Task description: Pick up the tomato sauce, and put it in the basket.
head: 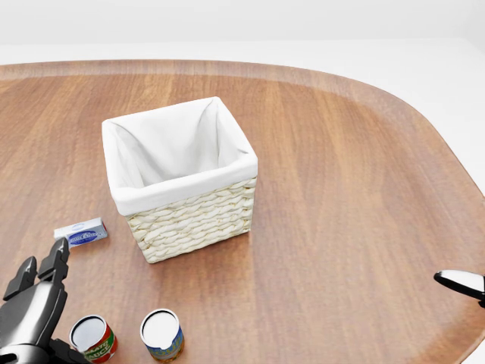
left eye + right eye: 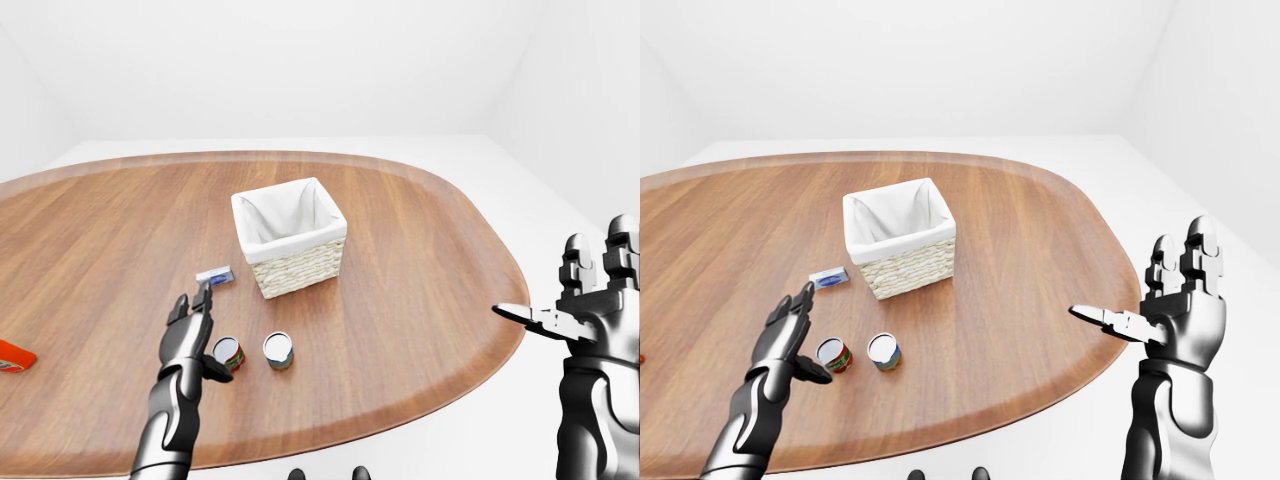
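The left hand [image 2: 190, 335] stands spread, fingers up, thumb reaching toward the small red-labelled tomato sauce can [image 1: 92, 338] just to its right — apparently lining up a side grasp. The white-lined woven wicker basket [image 1: 189, 220] sits beyond the fingertips. The right hand [image 2: 1175, 300] hangs splayed off the table's edge — idle, holding nothing.

Rounded wooden table [image 2: 400, 260] fills bare white room; plain white walls, white floor, even light.

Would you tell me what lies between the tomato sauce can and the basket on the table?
Only bare wood of the table; in the head view nothing lies between the tomato sauce can and the basket.
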